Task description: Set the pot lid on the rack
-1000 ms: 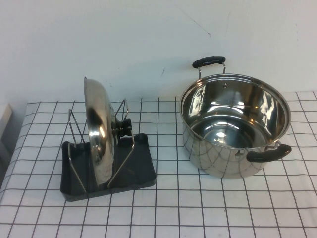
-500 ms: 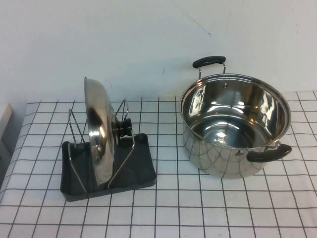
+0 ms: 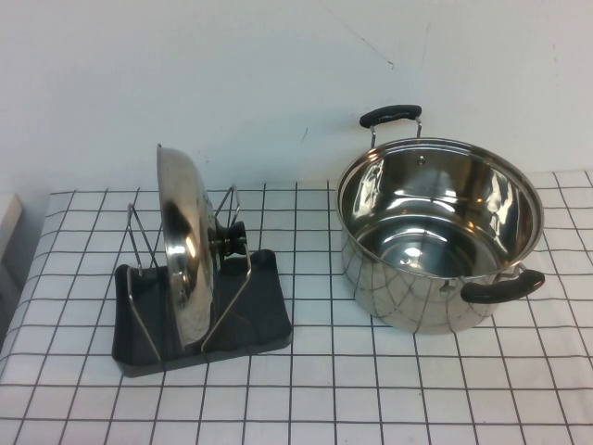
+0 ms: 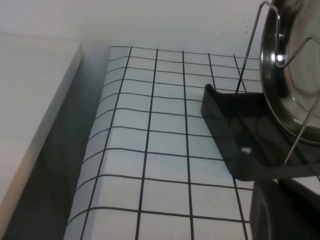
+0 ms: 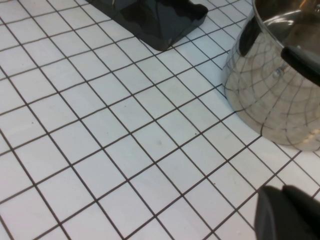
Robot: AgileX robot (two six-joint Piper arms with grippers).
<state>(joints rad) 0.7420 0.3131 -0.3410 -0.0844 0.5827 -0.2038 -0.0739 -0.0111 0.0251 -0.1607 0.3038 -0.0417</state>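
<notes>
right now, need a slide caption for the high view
Pot lid standing on edge in the rack, open pot beside it, both grippers out of frame.

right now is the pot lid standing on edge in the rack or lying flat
Standing on edge: the pot lid sits upright between the wire uprights of the rack, knob toward the pot. Neither left nor right gripper is in the high view.

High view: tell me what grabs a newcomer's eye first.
The shiny pot lid stands on edge between the wire uprights of the black rack at left. The big open steel pot sits to its right on the checked cloth. Neither the left gripper nor the right gripper shows there.
</notes>
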